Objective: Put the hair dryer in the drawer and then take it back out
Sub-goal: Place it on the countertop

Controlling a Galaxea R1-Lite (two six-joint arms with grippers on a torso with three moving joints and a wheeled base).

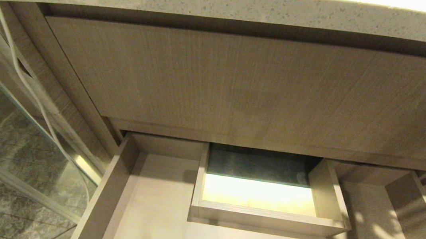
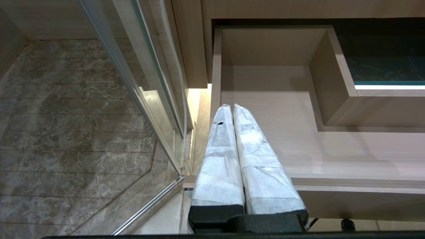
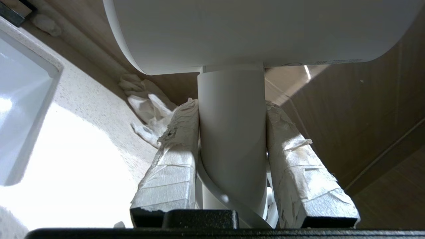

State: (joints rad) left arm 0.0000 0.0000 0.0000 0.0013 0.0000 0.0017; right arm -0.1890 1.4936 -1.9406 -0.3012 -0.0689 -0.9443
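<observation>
Drawer [image 1: 153,225] stands pulled out in the head view, its boxed cut-out [image 1: 266,217] mid-floor, a white cord [image 1: 15,61] hanging down at the far left. Left wrist view: the left gripper [image 2: 231,109] has its taped fingers pressed together, tips over the drawer's side wall, nothing held. Right wrist view: the right gripper [image 3: 232,106] pinches the hair dryer [image 3: 232,132] by its handle — barrel just beyond the fingertips — with a speckled countertop [image 3: 83,139] and crumpled tissue [image 3: 142,99] beside it.
</observation>
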